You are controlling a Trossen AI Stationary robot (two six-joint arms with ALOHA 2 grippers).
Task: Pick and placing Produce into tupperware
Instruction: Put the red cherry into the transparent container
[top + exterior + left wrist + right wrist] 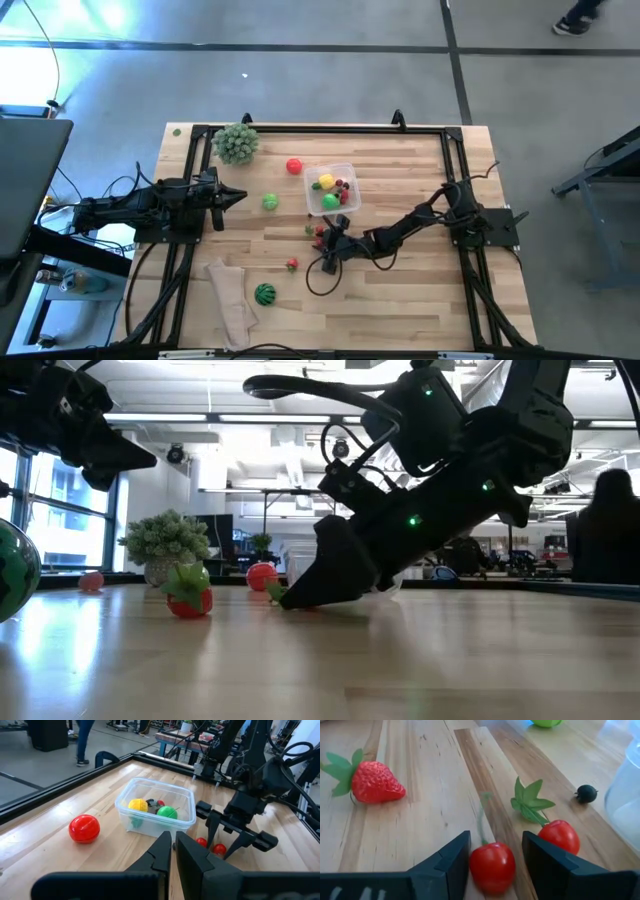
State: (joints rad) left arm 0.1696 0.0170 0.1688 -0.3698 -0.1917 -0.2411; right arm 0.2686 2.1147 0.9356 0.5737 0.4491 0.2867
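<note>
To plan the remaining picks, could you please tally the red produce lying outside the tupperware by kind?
Red round fruit: 1
Strawberry: 1
Cherries: 2
Total: 4

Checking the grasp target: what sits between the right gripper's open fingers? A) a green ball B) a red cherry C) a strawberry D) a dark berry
B: the right wrist view shows a red cherry between the right gripper's open fingers; the strawberry and dark berry lie apart.
</note>
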